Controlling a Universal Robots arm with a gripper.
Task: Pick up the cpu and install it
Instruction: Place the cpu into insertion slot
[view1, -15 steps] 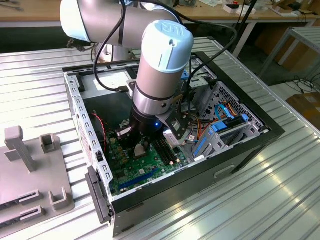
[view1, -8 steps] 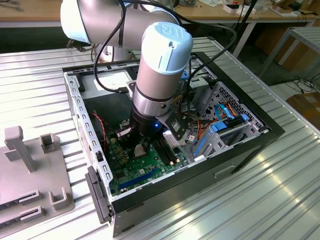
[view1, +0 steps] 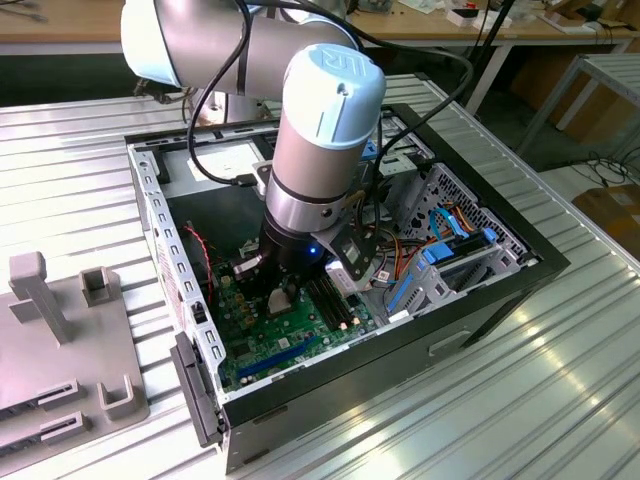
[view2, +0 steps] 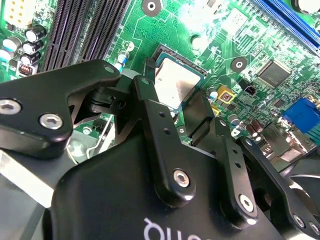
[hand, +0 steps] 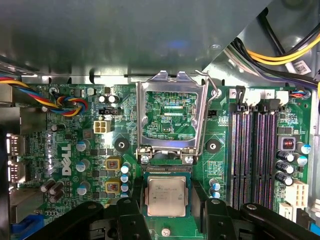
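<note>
The arm (view1: 322, 150) reaches in from the upper left of the exterior view, then turns its wrist straight down at mid-frame. The black gripper (view1: 281, 298) points downward, and in the first wrist view its two fingers (hand: 131, 220) stand parted.

The exterior view looks down from high and some way off onto the open computer case (view1: 420, 345), with the arm (view1: 320, 130) reaching in from 11 o'clock and the green board (view1: 270, 345) toward 7 o'clock inside the case. The first wrist view faces straight down onto that board from close behind the gripper (hand: 167, 201), while the second wrist view slants across it from nearer still; both wrist views share the cpu (hand: 166, 192) and the memory slots (hand: 255, 150)
</note>
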